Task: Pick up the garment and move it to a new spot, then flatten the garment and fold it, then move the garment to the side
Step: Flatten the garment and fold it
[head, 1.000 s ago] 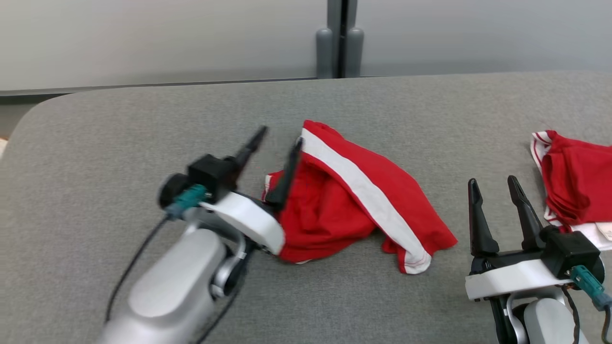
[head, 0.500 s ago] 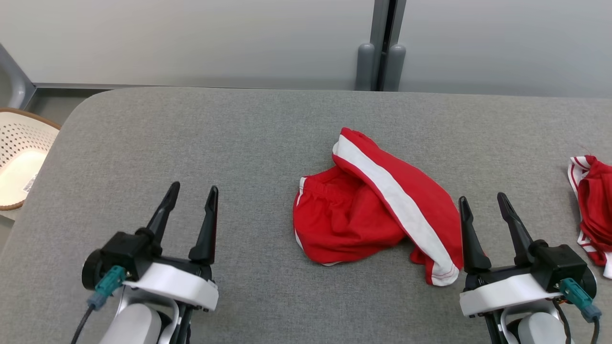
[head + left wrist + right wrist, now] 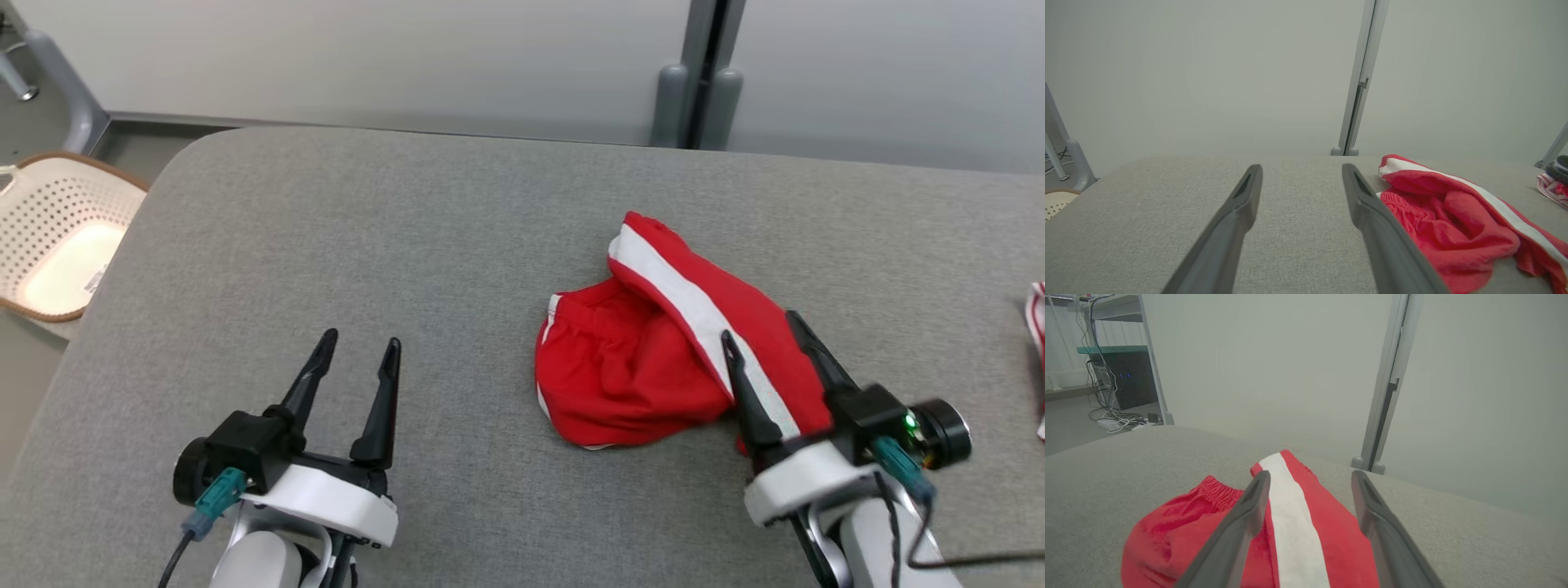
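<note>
A crumpled red garment (image 3: 645, 367) with a white side stripe lies on the grey table (image 3: 408, 245), right of centre. It appears in the left wrist view (image 3: 1453, 220) and the right wrist view (image 3: 1290, 522) as well. My right gripper (image 3: 759, 327) is open and hangs over the garment's near right end, fingers astride the white stripe, nothing gripped. My left gripper (image 3: 359, 347) stands open over bare table, well to the left of the garment.
A perforated cream basket (image 3: 49, 237) stands on the floor off the table's left edge. Another red and white cloth (image 3: 1037, 318) lies at the table's far right edge. A grey wall with a vertical post (image 3: 702, 73) runs behind the table.
The head camera has swung left, bringing in the basket. My left arm pulled back from the garment to the near left. My right gripper has turned and moved over the garment's right end.
</note>
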